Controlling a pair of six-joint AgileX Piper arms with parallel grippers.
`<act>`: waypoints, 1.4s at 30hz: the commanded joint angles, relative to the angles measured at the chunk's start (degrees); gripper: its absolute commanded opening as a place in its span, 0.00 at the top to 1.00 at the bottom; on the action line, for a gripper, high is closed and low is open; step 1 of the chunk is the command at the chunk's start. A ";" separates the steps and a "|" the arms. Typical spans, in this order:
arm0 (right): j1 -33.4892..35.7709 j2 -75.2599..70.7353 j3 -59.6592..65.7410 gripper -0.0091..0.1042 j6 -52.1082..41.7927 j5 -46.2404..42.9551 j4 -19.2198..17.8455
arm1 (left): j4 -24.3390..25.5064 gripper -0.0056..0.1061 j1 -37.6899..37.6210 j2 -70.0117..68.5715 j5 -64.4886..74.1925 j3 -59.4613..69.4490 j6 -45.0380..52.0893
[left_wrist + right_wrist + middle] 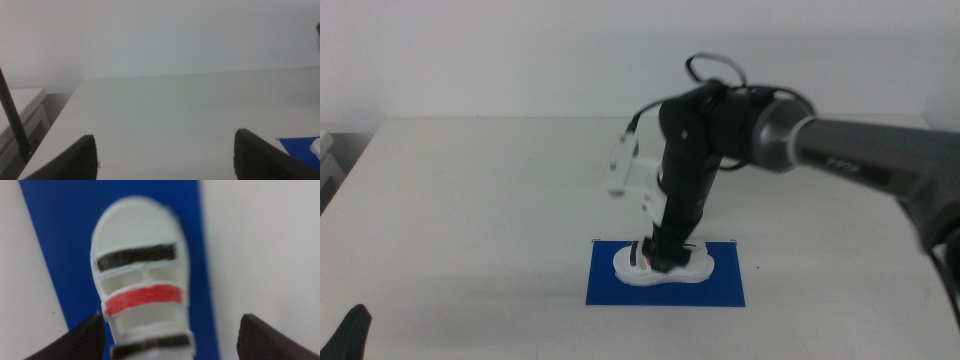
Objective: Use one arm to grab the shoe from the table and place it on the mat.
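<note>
The white shoe (pixel 632 266) with black and red straps lies flat on the blue mat (pixel 610 286) on the white table (pixel 470 200). The arm (pixel 840 150) comes in from the right and bends down over it. My right gripper (pixel 665 258) is open astride the shoe's middle. In the right wrist view the shoe (pixel 140 275) lies on the mat (pixel 60 240); one jaw is close to its side and the other stands clear. My left gripper (pixel 350 335) waits at the bottom left corner, open and empty (pixel 165 160). The left wrist view shows a corner of the mat (pixel 300 147).
A white cabinet (pixel 328 160) stands beside the table's left edge and also shows in the left wrist view (pixel 20 115). A straight black pole stands beside it. A white wall rises behind the table's far edge.
</note>
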 commanded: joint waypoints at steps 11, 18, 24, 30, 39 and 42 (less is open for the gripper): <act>-8.69 -36.99 21.47 0.11 14.60 -16.69 3.75 | -0.55 0.11 -0.25 -0.79 -4.72 0.40 -0.28; -15.55 -59.19 39.62 0.11 29.23 -29.94 1.77 | -0.55 0.11 -0.25 -0.79 -4.72 0.40 -0.28; -22.53 -77.03 56.06 0.11 37.05 -37.76 -2.82 | -0.55 0.11 -0.25 -0.79 -4.72 0.40 -0.28; -27.23 -94.05 69.17 0.11 37.72 -41.53 -2.82 | -0.55 0.11 -0.25 -0.79 -4.72 0.40 -0.28; -27.25 -109.72 82.41 0.11 32.69 -43.51 -1.82 | -0.55 0.11 -0.25 -0.79 -4.72 0.40 -0.28; -27.15 -110.59 84.63 0.11 32.86 -45.81 -1.54 | -0.55 0.11 -0.25 -0.79 -4.72 0.40 -0.28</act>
